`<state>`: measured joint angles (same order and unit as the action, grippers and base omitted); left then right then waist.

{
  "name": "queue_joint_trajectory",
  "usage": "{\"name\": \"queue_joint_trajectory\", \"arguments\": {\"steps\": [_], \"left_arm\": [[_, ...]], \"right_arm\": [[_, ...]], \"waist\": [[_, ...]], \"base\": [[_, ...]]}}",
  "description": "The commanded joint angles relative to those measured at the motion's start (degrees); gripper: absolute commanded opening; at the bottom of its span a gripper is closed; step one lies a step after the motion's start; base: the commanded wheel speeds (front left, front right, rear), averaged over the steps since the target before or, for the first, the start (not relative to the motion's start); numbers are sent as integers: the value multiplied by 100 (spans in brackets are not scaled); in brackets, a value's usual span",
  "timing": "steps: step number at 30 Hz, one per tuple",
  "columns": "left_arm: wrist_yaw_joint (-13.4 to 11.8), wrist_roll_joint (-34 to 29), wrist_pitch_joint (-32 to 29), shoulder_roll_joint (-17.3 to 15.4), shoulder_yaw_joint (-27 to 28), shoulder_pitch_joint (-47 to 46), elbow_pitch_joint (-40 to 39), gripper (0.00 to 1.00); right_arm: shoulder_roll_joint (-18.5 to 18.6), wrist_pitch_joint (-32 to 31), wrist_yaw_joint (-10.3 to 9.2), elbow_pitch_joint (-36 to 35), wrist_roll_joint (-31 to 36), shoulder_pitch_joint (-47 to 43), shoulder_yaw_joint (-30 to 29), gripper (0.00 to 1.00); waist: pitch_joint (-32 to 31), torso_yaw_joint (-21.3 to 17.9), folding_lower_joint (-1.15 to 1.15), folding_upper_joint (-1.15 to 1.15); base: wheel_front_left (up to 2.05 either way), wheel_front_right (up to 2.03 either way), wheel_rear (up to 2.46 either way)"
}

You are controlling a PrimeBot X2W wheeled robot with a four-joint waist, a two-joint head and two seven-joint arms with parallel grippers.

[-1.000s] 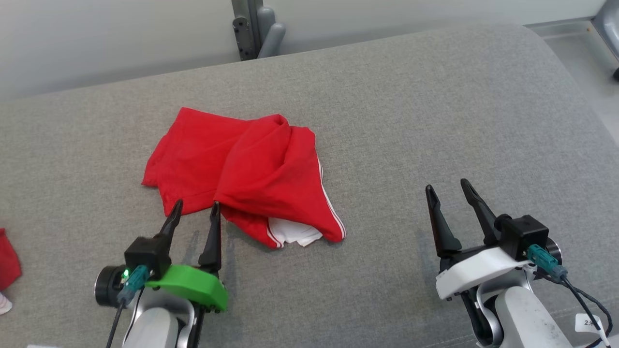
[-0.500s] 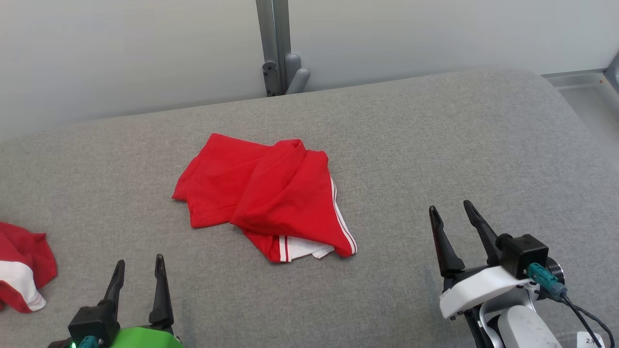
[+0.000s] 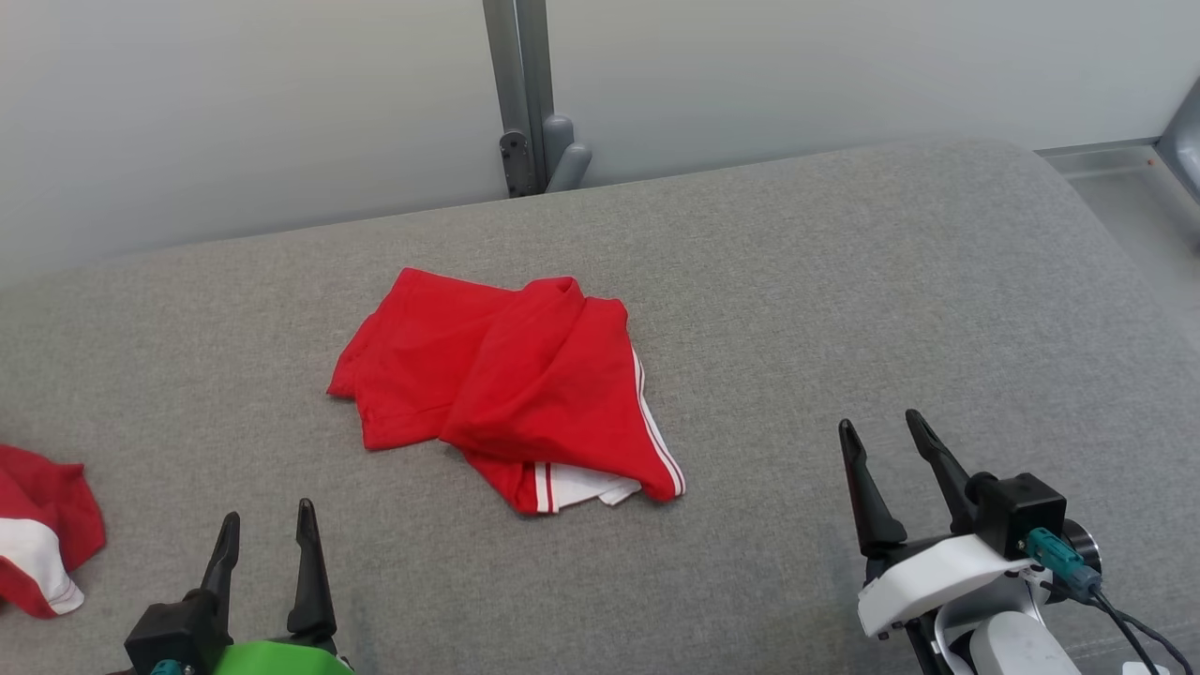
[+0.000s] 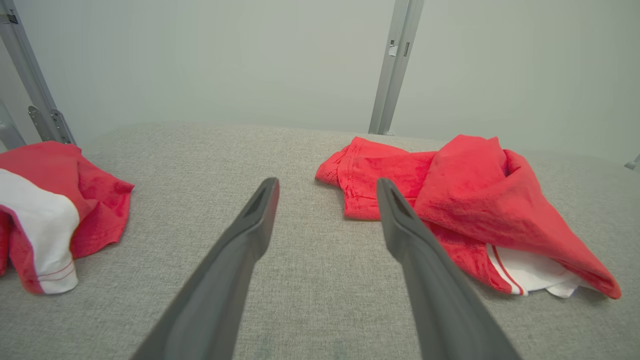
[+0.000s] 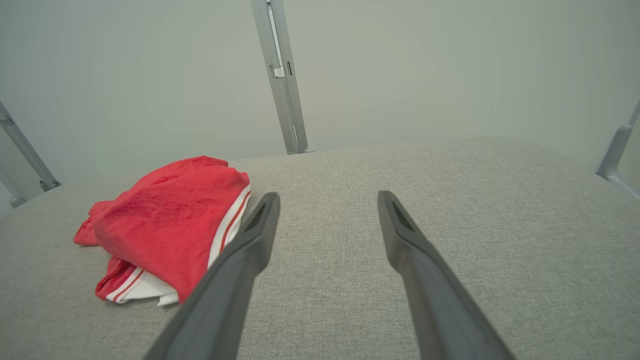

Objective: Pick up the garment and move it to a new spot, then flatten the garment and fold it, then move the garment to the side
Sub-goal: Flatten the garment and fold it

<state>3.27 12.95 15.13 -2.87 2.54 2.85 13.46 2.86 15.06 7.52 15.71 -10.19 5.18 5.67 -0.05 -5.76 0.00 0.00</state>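
Left end effector (image 3: 268, 511), right end effector (image 3: 880, 421) spread, empty; left wrist view: garment (image 4: 475, 200) plus second cloth (image 4: 95, 200).

Table (image 3: 844, 309): grey woven fabric cover; I see a rounded far-right corner from the head view.
Spare cloth (image 3: 42, 525): red with a white panel, crumpled near the table's left edge; thin red stitching on its white hem.
Post (image 3: 514, 94): grey metal upright behind the table's far edge, bracket at its foot.
Wall (image 3: 234, 112): plain, pale grey-green.

Grey cushion (image 3: 844, 309): red garment (image 3: 506, 384) centre, second garment (image 3: 42, 525) left.
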Motion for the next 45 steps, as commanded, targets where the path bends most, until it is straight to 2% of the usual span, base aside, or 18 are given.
{"name": "queue_joint_trajectory", "arguments": {"steps": [1,4,11,17,23,31,40,41,43,44,45], "left_arm": [[-30,22,3,-5,-11,55,3,100],[-35,40,3,-5,-31,41,8,100],[26,118,3,-5,-197,-77,79,100],[44,215,3,-6,-476,-312,115,100],[-1,337,3,-6,-770,-462,134,100],[-48,446,3,-6,-975,-529,70,100],[-103,558,3,-5,-1036,-617,36,100],[-104,567,3,-5,-1060,-639,36,100],[-98,584,3,-5,-1096,-663,34,100],[-112,596,3,-5,-1108,-676,34,100],[-126,603,3,-5,-1112,-699,32,100]], "right_arm": [[12,16,-6,-13,41,-55,-9,100],[12,16,-6,2,52,-43,29,100],[10,17,-6,110,148,184,790,100],[112,16,-7,505,104,614,1796,100],[260,17,-6,1209,77,1078,2448,100],[304,16,-6,2057,173,1494,2521,100],[257,2,-6,2624,472,1785,2371,100],[250,1,-7,2681,504,1818,2354,98],[233,0,-6,2768,550,1902,2316,84],[217,-2,-6,2812,573,1943,2298,66],[200,-4,-6,2859,599,1977,2280,41]], "waist": [[17,28,0,0],[36,66,0,0],[190,352,0,0],[526,923,0,0],[812,1581,0,0],[1105,2215,0,0],[1262,2287,0,0],[1276,2275,0,0],[1301,2248,0,0],[1310,2235,0,0],[1318,2223,0,0]], "base": [[0,0,0],[0,0,0],[0,0,0],[0,0,0],[0,0,0],[0,0,0],[0,0,0],[0,0,0],[0,0,0],[0,0,0],[0,0,0]]}}
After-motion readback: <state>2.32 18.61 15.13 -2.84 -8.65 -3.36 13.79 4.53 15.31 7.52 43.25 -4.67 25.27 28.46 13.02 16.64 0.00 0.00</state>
